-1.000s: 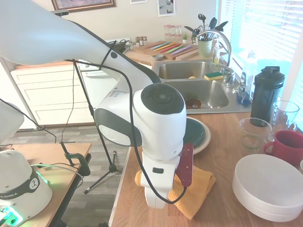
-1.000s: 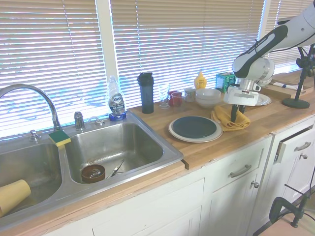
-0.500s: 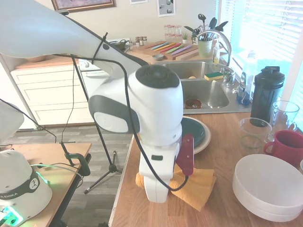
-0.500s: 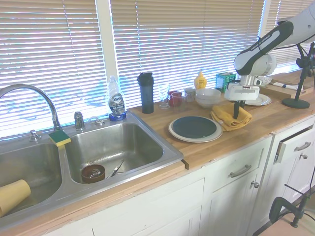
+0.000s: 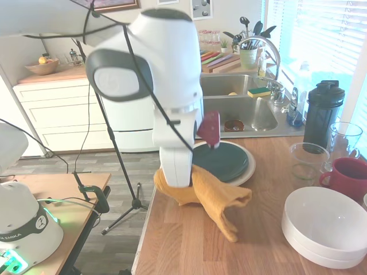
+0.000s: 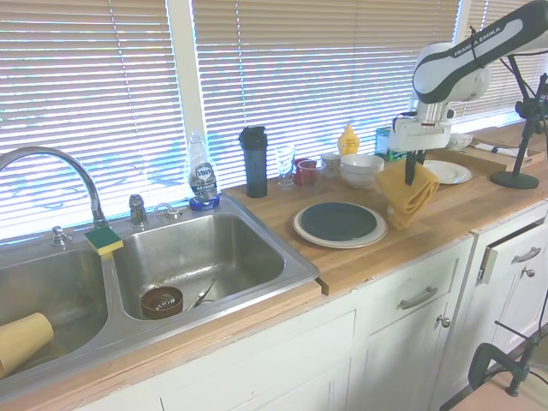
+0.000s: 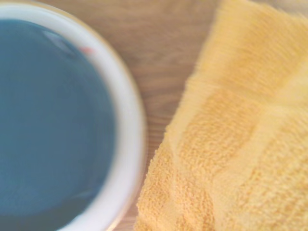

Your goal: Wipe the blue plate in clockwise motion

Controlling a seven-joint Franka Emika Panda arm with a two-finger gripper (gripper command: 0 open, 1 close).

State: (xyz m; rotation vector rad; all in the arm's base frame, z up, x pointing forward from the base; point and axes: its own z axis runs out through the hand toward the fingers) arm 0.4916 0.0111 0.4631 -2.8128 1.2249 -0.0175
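The blue plate (image 5: 227, 161) (image 6: 338, 221) (image 7: 48, 120) lies on a larger cream plate (image 5: 250, 168) (image 6: 300, 232) on the wooden counter. My gripper (image 6: 410, 174) hangs above the counter just to the right of both plates in the second exterior view. It is shut on a yellow cloth (image 5: 213, 196) (image 6: 409, 192) (image 7: 240, 134). The cloth dangles off the counter, its lower corner pointing down. In the first exterior view the arm's body hides the fingers. The wrist view shows the cloth beside the cream rim, not over the blue plate.
Stacked white bowls (image 5: 324, 227) and a red mug (image 5: 350, 175) stand near the window. A glass bowl (image 5: 308, 157) and a black shaker bottle (image 5: 322, 114) stand behind them. The steel sink (image 6: 197, 255) lies beyond the plates. The counter's front edge (image 5: 148, 223) runs close by the cloth.
The gripper has risen from the counter with the yellow cloth in it. The cloth now hangs in the air and sits closer to the plates.
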